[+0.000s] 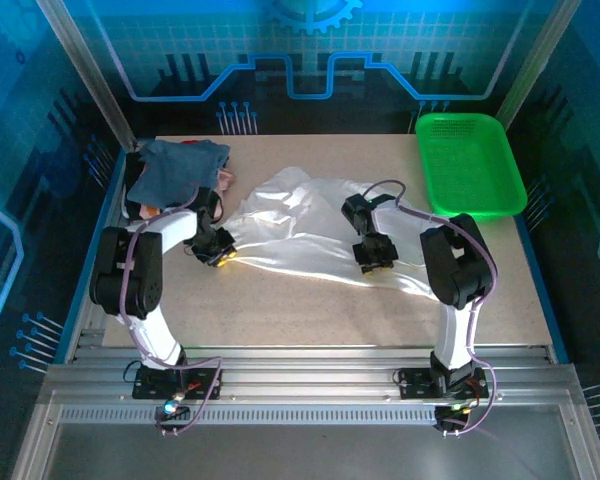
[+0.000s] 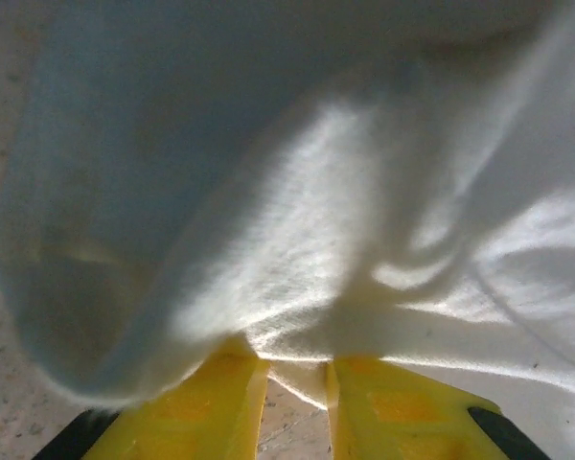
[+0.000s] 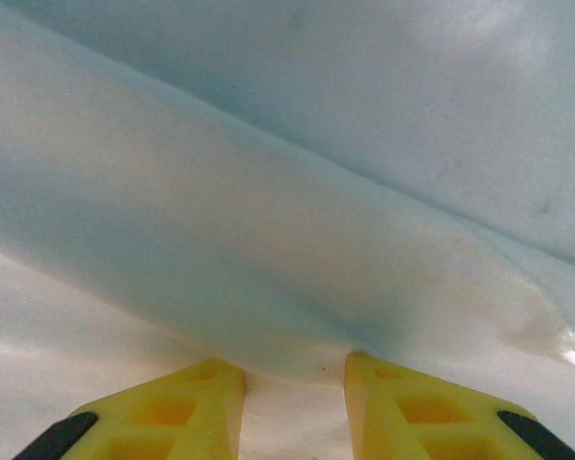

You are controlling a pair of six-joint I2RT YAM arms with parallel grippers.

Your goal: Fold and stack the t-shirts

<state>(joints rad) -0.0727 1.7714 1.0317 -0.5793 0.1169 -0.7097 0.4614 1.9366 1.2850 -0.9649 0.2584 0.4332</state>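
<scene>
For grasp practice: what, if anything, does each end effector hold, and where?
The white t-shirt, near edge: left end effector toward its left, right end effector toward its right.

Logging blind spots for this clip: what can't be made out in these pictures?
Left wrist: whether the left gripper grips the white t-shirt; cloth drapes over its fingertips.
Right wrist: the same for the right gripper; blurred cloth covers the tips.
Top: how many folded shirts lie under the slate-blue shirt; it covers them.
</scene>
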